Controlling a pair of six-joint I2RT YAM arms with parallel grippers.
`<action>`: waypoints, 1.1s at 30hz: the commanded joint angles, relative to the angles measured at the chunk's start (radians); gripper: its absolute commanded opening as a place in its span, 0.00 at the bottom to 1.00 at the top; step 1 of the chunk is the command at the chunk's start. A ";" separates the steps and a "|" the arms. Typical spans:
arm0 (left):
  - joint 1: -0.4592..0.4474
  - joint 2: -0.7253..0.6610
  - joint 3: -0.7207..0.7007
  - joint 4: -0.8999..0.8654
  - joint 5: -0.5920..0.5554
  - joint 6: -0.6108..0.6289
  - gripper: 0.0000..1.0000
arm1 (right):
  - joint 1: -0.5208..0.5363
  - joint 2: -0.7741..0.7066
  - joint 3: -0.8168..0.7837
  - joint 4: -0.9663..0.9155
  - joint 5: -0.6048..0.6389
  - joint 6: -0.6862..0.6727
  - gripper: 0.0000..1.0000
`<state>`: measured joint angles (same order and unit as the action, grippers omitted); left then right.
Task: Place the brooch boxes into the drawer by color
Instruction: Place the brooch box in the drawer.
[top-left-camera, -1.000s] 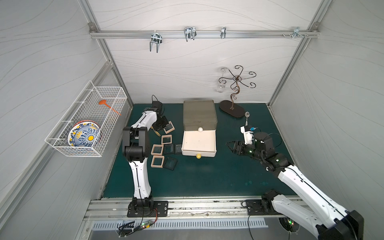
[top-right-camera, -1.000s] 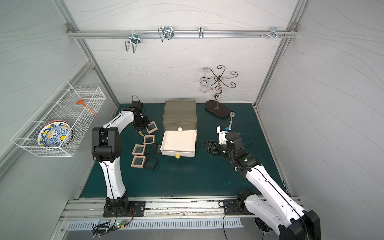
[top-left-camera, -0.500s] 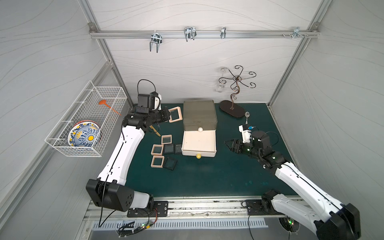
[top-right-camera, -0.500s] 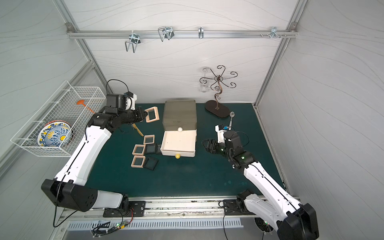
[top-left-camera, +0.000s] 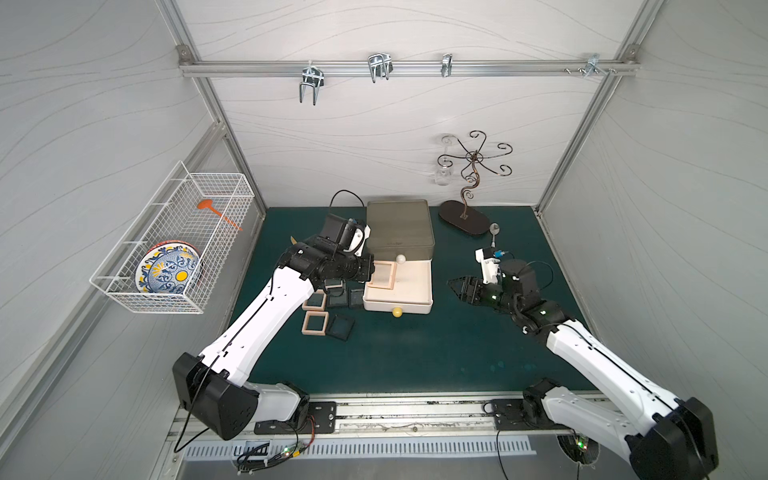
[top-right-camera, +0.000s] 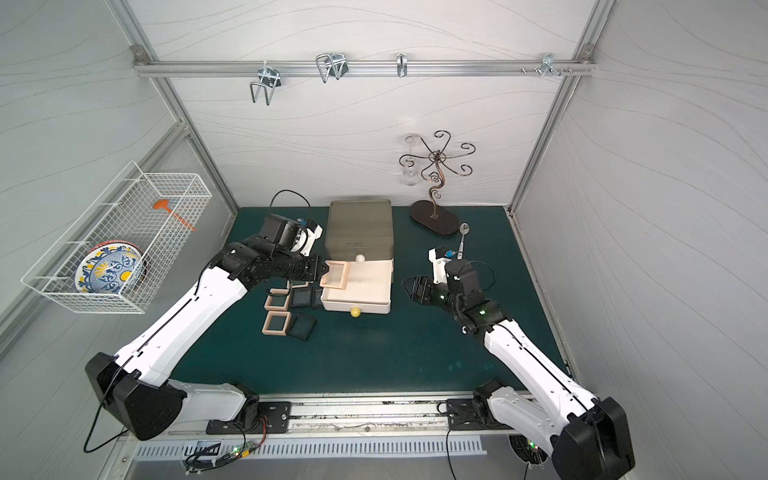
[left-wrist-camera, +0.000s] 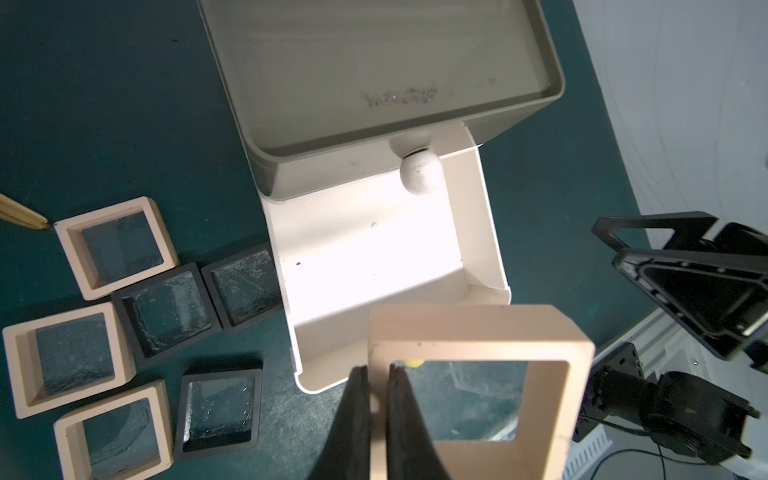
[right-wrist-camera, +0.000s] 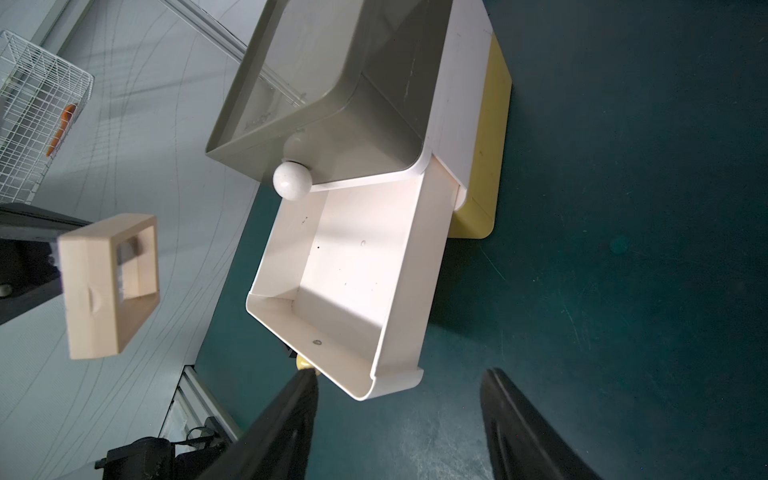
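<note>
Square beige box (top-left-camera: 382, 276) has swung over smooth white drawer (top-left-camera: 415, 287), seemingly tilted.

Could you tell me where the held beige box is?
In both top views the box hangs over the left rim of the open white drawer, near the white knob, in the left pincer.

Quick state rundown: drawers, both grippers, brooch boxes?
white middle drawer, pulled open, empty
olive top tier, shut
left gripper, shut on beige box
beige box, held in the air, not yet in the drawer
right gripper, open, empty
loose brooch boxes, six flat on the mat, three beige, three black
</note>
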<state>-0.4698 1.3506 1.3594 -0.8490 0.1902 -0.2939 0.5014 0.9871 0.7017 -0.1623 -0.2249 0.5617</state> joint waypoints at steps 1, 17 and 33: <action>-0.023 0.039 -0.019 0.097 -0.046 -0.036 0.00 | -0.005 0.001 -0.004 0.027 -0.011 0.009 0.67; -0.045 0.130 -0.101 0.205 -0.139 -0.099 0.00 | -0.005 0.000 -0.008 0.012 0.002 -0.010 0.67; -0.061 0.146 -0.125 0.177 -0.184 -0.099 0.00 | -0.004 0.009 -0.016 0.023 -0.004 -0.003 0.67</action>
<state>-0.5259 1.4914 1.2259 -0.6838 0.0296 -0.3828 0.5014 0.9901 0.6933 -0.1577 -0.2241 0.5606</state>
